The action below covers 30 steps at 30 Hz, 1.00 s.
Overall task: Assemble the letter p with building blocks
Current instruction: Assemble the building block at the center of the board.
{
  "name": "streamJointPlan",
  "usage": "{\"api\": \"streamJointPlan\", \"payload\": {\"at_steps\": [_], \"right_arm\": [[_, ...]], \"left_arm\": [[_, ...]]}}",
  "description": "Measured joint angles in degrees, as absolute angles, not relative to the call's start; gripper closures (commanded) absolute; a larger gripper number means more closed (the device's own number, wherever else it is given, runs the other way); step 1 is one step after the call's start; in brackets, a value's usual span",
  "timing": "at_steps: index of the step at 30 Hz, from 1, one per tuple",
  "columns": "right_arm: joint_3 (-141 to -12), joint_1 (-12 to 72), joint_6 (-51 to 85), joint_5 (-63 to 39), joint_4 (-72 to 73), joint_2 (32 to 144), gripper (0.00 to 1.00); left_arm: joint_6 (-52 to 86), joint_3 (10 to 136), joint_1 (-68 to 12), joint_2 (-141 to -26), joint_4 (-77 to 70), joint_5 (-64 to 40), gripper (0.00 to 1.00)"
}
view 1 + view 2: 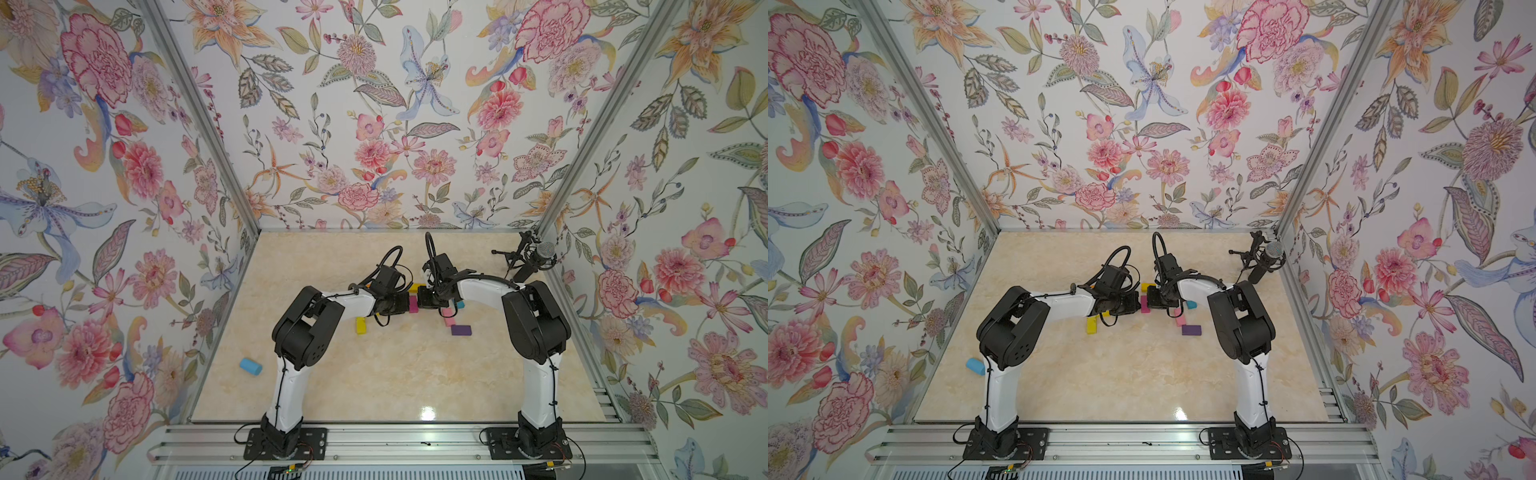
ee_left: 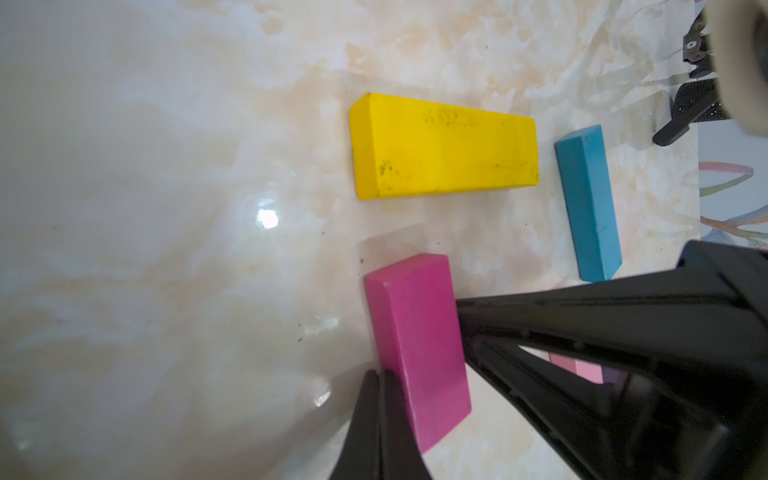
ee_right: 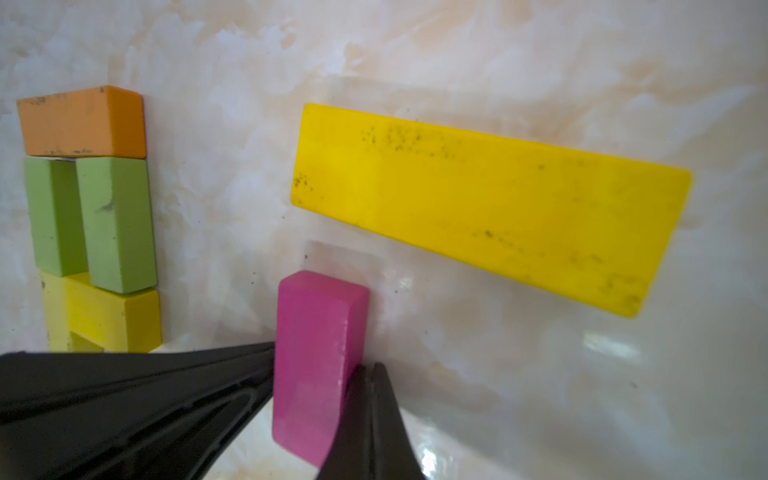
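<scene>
Closest to the left wrist camera is the left gripper (image 2: 377, 376). Its two fingers are pressed together with nothing between them. Its tip touches one long side of the dark pink block (image 2: 415, 345). The right gripper (image 2: 462, 307) is closed tight too, and its tip touches the other long side. So the block lies flat on the tabletop (image 2: 166, 208), between the two tips. Just past one short end, across a small gap, the long yellow block (image 2: 442, 147) lies crossways to it. A teal block (image 2: 588, 199) lies near the yellow one but not touching. The right wrist view does not show it.

The right wrist view shows the same squeeze from the other side. Only here can you see an orange block (image 3: 81, 122), two green blocks (image 3: 114, 224) side by side and yellow blocks (image 3: 112, 320), all touching in a line.

In both top views the black wrists hide the fingertips. The dark pink block (image 1: 414, 304) sits in the small gap between them, near the middle of the tabletop. Its long side points from the near edge to the far edge. The long yellow block (image 1: 417, 287) lies at its far end and runs from left to right. Light pink blocks (image 1: 448, 316) and a purple block (image 1: 461, 330) lie closer to the right edge.
</scene>
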State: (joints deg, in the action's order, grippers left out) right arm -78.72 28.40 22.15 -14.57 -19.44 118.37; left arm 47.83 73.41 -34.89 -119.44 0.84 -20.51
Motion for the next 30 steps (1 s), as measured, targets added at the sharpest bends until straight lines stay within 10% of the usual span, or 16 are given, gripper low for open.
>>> {"api": "streamJointPlan", "payload": {"at_steps": [30], "right_arm": [[-79.6, 28.5, 22.6, -15.5, -18.6, 119.3, 1.00]], "left_arm": [[47.4, 76.3, -33.4, -119.7, 2.5, -20.5, 1.00]]}}
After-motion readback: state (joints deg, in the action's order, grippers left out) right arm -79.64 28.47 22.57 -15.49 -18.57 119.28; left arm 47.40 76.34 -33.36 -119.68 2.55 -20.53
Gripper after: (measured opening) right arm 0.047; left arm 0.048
